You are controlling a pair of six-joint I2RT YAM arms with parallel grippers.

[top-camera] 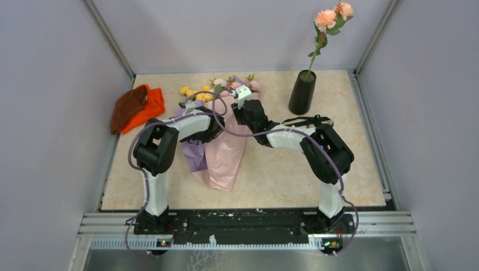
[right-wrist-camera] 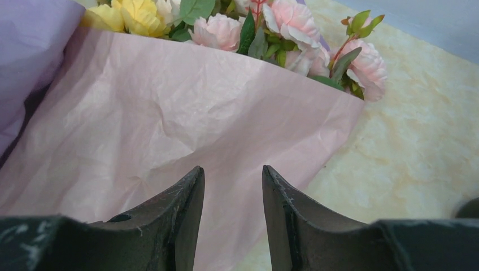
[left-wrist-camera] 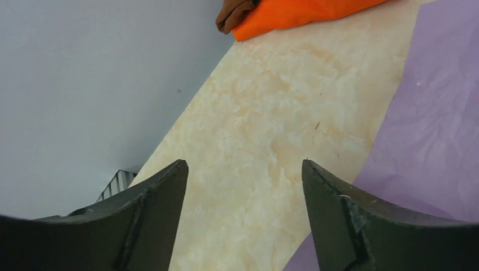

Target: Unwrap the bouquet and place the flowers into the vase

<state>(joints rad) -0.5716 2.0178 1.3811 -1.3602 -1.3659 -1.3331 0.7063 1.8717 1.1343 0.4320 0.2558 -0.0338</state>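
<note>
The bouquet lies on the table with its pink paper [top-camera: 226, 158] still folded over the stems and the lilac paper [top-camera: 195, 155] beside it. The pink and yellow flowers [top-camera: 217, 89] are at its far end. In the right wrist view the pink paper [right-wrist-camera: 169, 107] fills the middle, with the flowers [right-wrist-camera: 282, 22] above it. My right gripper [right-wrist-camera: 232, 167] hangs over this paper, open, with nothing between its fingers. My left gripper [left-wrist-camera: 244, 164] is open over bare table, next to the lilac paper [left-wrist-camera: 429, 135]. The black vase [top-camera: 302, 92] stands at the back right and holds one peach flower stem [top-camera: 326, 20].
An orange-and-brown cloth bundle [top-camera: 135, 107] lies at the back left near the wall, also seen as the orange cloth [left-wrist-camera: 294, 14] in the left wrist view. A black ribbon [top-camera: 308, 120] lies by the right arm. Grey walls close in the table on three sides.
</note>
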